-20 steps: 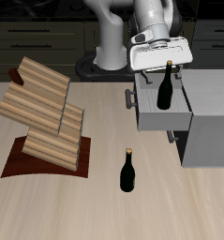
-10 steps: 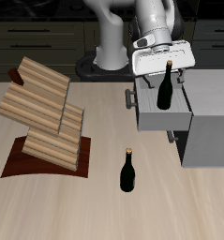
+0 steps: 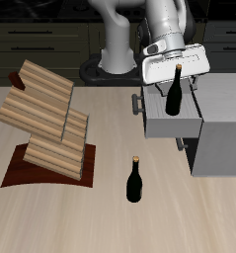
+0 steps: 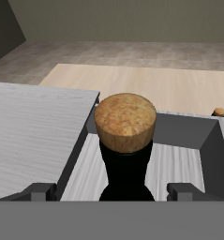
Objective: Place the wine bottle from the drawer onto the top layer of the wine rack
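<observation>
Wine bottle [image 3: 175,93] upright in open drawer [image 3: 172,122], gripper [image 3: 175,67] behind it for a neck grab; jaw state unclear. Wine rack [image 3: 45,118] well apart.

wine bottle [image 3: 175,92] upright in drawer [image 3: 169,121]

The wine bottle [image 3: 175,92] — slim, near-black, cork-topped — stands upright inside the open drawer [image 3: 171,117], a light grey metal box. Well apart, the top layer of the wine rack [image 3: 45,81] — tilted light wood — lies bare.
</observation>
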